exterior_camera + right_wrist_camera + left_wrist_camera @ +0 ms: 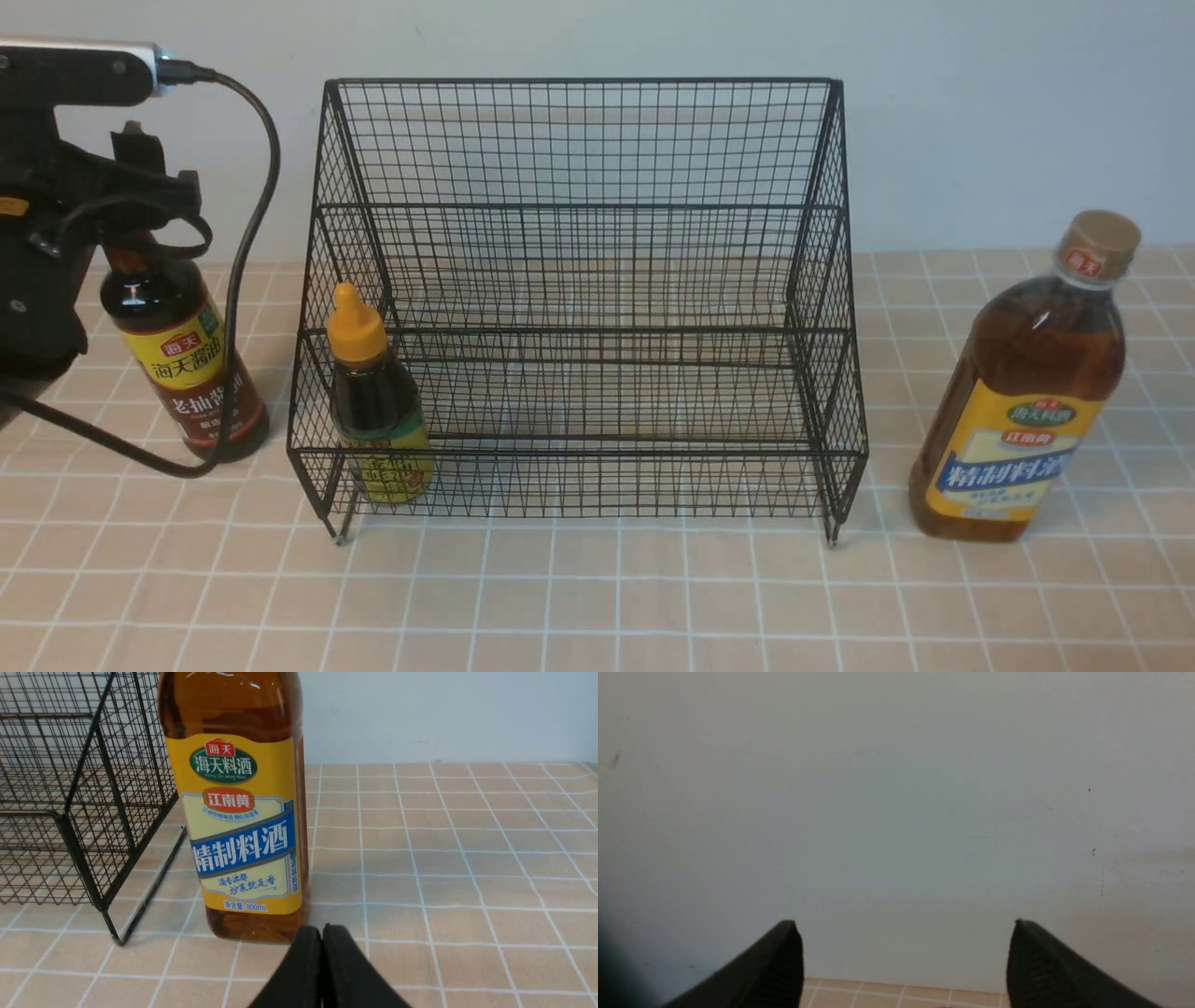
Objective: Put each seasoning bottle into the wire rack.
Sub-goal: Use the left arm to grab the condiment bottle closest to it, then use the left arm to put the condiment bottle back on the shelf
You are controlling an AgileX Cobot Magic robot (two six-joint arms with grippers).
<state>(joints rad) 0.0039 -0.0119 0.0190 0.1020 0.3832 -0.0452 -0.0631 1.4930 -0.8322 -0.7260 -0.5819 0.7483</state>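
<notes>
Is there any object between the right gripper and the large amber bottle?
Nothing visible. The right gripper, jaws shut, points at the base of the amber bottle with no object between them; the wire rack stands beside the bottle, not between.

Left arm (37, 233): black housing, silver-white bar (131, 51) on top, black cable (273, 140) plugged in, yellow mark (7, 205). Left pincer (903, 924) black, ribbed; right pincer (321, 929) plain black.

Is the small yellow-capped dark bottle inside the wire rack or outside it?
Inside: the small dark yellow-capped bottle stands upright at the left end of the black wire-mesh rack, behind its front mesh.
</notes>
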